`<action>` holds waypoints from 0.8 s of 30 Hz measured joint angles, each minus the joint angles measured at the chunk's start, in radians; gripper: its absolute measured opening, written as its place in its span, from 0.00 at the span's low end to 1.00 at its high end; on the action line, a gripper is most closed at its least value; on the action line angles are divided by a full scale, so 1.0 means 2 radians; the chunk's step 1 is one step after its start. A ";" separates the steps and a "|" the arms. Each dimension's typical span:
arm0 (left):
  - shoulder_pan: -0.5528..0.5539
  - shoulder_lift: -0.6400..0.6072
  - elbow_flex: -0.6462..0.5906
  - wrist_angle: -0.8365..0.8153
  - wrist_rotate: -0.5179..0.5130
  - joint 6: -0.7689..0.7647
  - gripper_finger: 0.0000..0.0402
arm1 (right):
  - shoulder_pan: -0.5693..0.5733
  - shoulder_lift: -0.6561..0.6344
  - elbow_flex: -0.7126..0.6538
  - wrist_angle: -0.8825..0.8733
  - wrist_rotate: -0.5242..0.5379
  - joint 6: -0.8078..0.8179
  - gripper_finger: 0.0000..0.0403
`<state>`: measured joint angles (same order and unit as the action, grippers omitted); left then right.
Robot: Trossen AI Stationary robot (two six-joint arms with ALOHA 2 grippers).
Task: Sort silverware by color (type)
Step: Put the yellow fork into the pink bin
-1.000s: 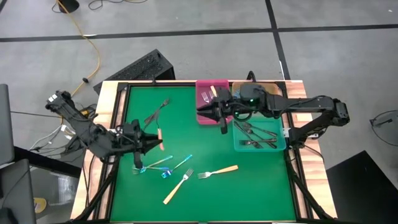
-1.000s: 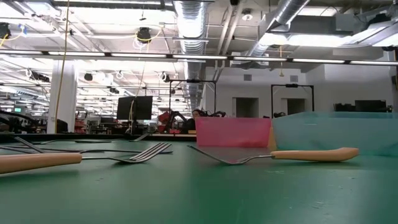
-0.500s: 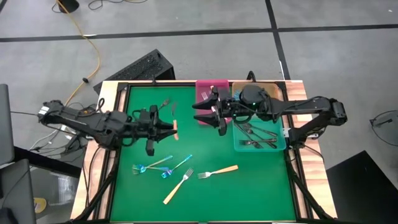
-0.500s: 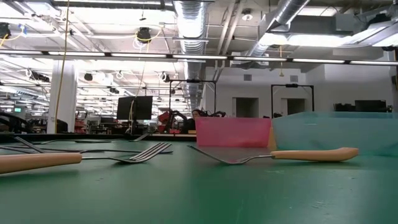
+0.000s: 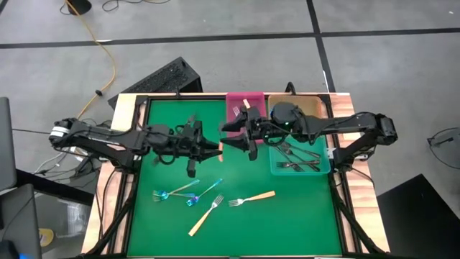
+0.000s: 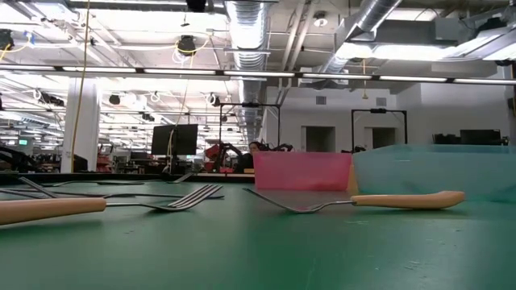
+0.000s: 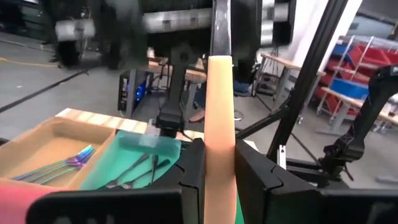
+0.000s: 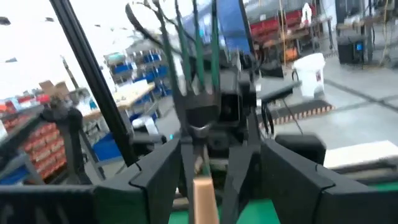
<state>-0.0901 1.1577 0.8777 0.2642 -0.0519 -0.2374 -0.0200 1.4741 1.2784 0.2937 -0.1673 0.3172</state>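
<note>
Mid-table — fork [image 7: 219, 124] between, seemingly, both grippers.

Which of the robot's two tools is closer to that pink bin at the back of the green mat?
The right tool is nearer, just beside the pink bin's front left corner. The left tool, gripping a tan-handled fork, sits farther out over the mat, facing the right one.

honestly nothing readable anywhere here. no labels, brand names, numbers or signs come through in any of the views, not on the arms, the bins or the stuff in the room behind.
</note>
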 joint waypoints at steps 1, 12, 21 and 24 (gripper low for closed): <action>0.002 0.004 0.000 0.007 0.002 -0.002 0.10 | 0.000 0.001 -0.001 -0.003 -0.005 0.000 0.60; 0.006 0.010 0.000 0.022 0.010 -0.007 0.10 | 0.000 0.000 0.000 -0.032 -0.010 -0.006 0.56; 0.010 0.010 0.000 0.019 0.009 -0.008 0.10 | -0.001 0.009 0.000 -0.040 -0.023 -0.014 0.26; 0.010 0.010 0.000 0.018 0.009 -0.010 0.10 | -0.001 0.010 0.000 -0.039 -0.025 -0.017 0.17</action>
<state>-0.0708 1.1782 0.8772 0.2999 -0.0341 -0.2582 -0.0219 1.4937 1.2781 0.2147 -0.2169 0.2829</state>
